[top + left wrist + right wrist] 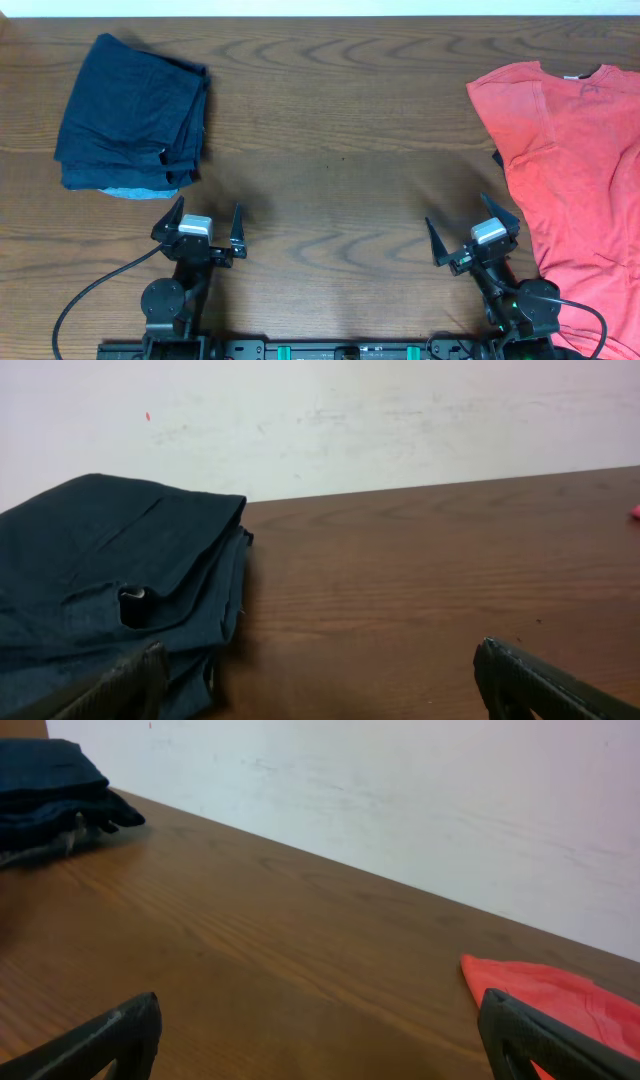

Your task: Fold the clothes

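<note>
Clothes [585, 130]: coral T-shirt [575, 190] right edge, navy stack [130, 105] left, tabletop [340, 150] between.

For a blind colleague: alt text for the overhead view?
On the table, a coral-red T-shirt lies spread at right, a folded navy pile far left. The left gripper and right gripper stand open near the front, holding nothing.

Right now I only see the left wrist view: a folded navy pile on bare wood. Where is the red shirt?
Observer: The coral-red T-shirt lies spread flat on the table's right side, running off the overhead picture's right edge.
Operator: Is the right pincer on it?
Observer: No. It is open and empty, left of the shirt.
Operator: Anything under the navy pile?
Observer: From overhead, a light blue-grey edge peeks out beneath its near side.
</note>
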You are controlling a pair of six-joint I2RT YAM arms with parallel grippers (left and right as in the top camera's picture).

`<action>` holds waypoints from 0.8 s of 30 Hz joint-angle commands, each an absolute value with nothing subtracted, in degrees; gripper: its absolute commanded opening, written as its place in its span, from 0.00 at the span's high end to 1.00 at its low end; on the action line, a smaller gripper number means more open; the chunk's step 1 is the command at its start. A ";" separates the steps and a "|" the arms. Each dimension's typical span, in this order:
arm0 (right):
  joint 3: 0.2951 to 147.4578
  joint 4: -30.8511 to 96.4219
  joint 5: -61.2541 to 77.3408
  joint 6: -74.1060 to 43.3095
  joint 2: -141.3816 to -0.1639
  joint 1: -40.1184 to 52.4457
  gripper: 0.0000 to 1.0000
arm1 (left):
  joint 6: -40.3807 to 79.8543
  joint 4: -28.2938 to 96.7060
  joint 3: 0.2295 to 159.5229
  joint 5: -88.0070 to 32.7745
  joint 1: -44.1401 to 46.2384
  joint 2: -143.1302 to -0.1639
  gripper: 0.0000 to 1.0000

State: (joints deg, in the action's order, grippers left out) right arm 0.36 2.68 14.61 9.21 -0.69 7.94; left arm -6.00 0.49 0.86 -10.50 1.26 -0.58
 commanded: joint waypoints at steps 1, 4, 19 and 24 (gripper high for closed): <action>0.32 2.90 14.87 8.16 -0.43 7.55 0.01 | -5.69 2.96 0.23 -11.27 1.43 -0.36 0.02; 0.32 2.90 14.87 8.16 -0.43 7.55 0.01 | -5.69 2.94 0.23 -11.27 1.43 -0.36 0.02; 0.32 2.79 15.09 8.16 -0.43 7.57 0.01 | -5.67 2.90 0.23 -11.29 1.43 -0.36 0.02; 0.32 2.79 16.95 8.14 -0.43 7.57 0.01 | -4.75 2.92 0.23 -12.84 1.43 -0.36 0.02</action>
